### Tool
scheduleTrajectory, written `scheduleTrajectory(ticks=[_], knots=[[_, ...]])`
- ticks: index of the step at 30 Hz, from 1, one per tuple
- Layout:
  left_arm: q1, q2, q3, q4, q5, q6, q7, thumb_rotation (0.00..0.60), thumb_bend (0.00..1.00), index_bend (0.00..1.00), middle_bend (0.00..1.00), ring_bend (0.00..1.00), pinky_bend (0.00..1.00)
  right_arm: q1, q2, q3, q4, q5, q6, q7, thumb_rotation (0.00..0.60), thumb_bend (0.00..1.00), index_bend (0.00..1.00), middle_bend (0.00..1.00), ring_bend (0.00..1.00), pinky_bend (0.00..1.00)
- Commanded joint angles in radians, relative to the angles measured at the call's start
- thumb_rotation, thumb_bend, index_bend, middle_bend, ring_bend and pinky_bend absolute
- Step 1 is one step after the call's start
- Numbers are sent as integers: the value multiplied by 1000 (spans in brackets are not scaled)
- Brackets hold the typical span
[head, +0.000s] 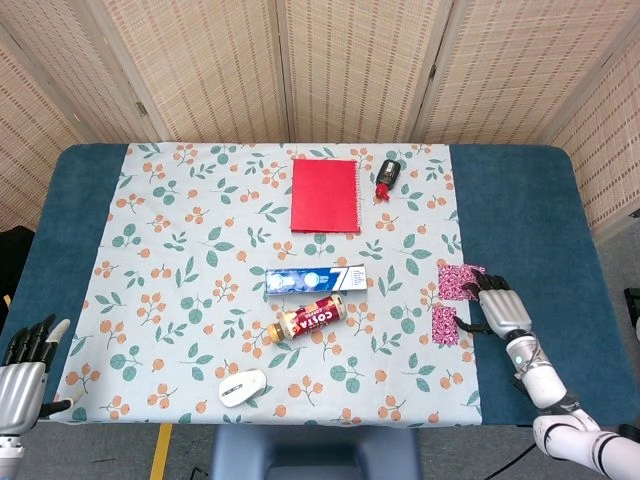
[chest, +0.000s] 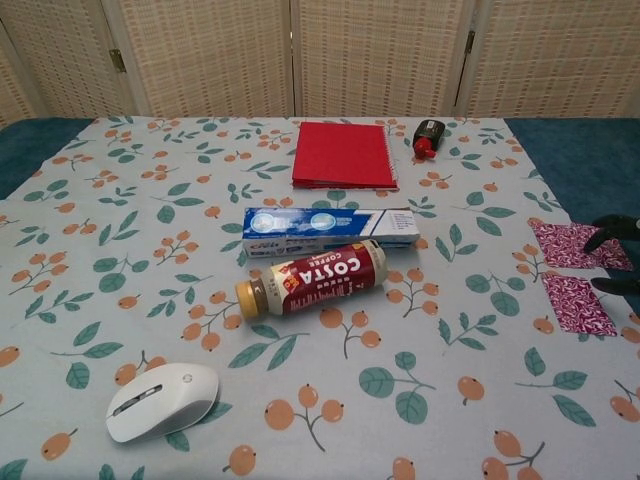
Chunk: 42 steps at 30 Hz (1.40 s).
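My right hand (head: 497, 310) lies low at the right edge of the floral cloth (head: 200, 240), fingers spread and holding nothing. Its dark fingertips (chest: 612, 230) reach the right ends of two magenta patterned packets: the upper packet (head: 458, 282) (chest: 566, 245) and the lower packet (head: 445, 324) (chest: 578, 304). Both packets lie flat. My left hand (head: 25, 372) hangs at the front left corner of the table, fingers apart, empty, far from every object.
A red notebook (head: 325, 195) and a small red-and-black bottle (head: 387, 178) lie at the back. In the middle are a toothpaste box (head: 316, 280) and a Costa coffee bottle (head: 312, 320) on its side. A white mouse (head: 243, 385) sits near the front edge.
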<state>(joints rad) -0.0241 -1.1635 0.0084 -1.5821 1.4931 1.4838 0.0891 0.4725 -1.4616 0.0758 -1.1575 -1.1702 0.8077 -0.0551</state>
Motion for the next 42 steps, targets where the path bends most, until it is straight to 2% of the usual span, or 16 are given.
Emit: scheduleTrajectory(ticks=[1,16,19,27,33,38,42], knots=[[0,-1,0,2,1,-1,-1,600,183,57,0,35,0,-2,-4,-2,9,6,-4,-4,255,348,186,21,0,0],[-6,-5,-2,-2,4,-5,7,600,183,57,0,35,0,-35,24,-5,-3,-8,33,27,260,347,186,22,0,0],[-7,-3,-2,-6,4,-6,9,600,183,57,0,35,0,-51,48,-6,-46,-37,69,56,258,347,186,24,0,0],[-9,-5,1,-13,14,-5,12,600,183,58,0,36,0,-92,146,-34,-246,-71,107,82,275,347,181,23,0,0],[-6,-2,4,-13,20,2,3,600,183,58,0,36,0,-89,156,-51,-298,-52,89,27,284,344,119,15,0,0],[-2,1,7,-10,23,6,-4,600,183,58,0,36,0,-81,128,-53,-287,-44,89,-18,368,344,116,15,0,0],[4,3,9,-7,20,10,-12,600,183,58,0,36,0,-79,112,-52,-281,-31,89,-39,383,342,116,15,0,0]])
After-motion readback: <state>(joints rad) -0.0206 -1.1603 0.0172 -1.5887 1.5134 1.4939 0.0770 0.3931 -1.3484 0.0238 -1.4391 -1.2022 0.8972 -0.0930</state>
